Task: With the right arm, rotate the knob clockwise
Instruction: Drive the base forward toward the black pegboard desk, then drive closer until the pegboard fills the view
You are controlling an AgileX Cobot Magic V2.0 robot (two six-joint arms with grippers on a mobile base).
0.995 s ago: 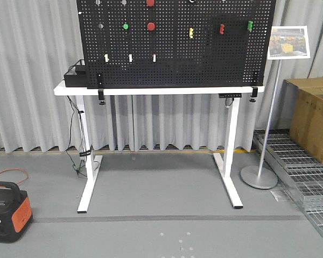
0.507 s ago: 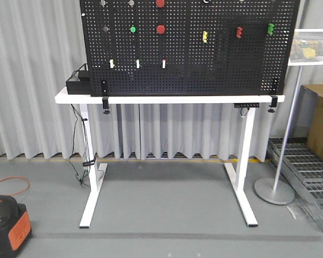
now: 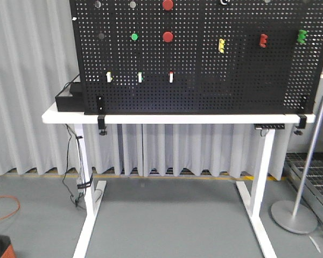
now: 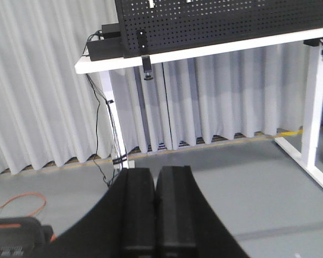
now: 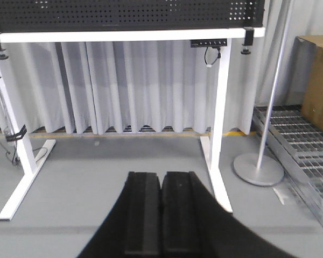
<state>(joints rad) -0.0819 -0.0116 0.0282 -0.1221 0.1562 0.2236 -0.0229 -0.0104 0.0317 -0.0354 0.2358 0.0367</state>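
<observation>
The right pincer [image 5: 161, 212] was closed, its fingers pressed together on nothing, with the grey floor [image 5: 97, 177] beyond it and the white desk [image 5: 124, 36] well apart. The left pincer [image 4: 155, 209] was likewise closed and empty. A black pegboard [image 3: 231, 80] stood upright on the desk. A red knob [image 3: 168, 36] sat high on the pegboard, near a green knob [image 3: 134, 36] on its left.

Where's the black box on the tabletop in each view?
Front: black box centre-left, beside the pegboard.
Left wrist: black box top left, by the pegboard's corner.
Right wrist: not in it.
Shared landmark: the white tabletop.
</observation>
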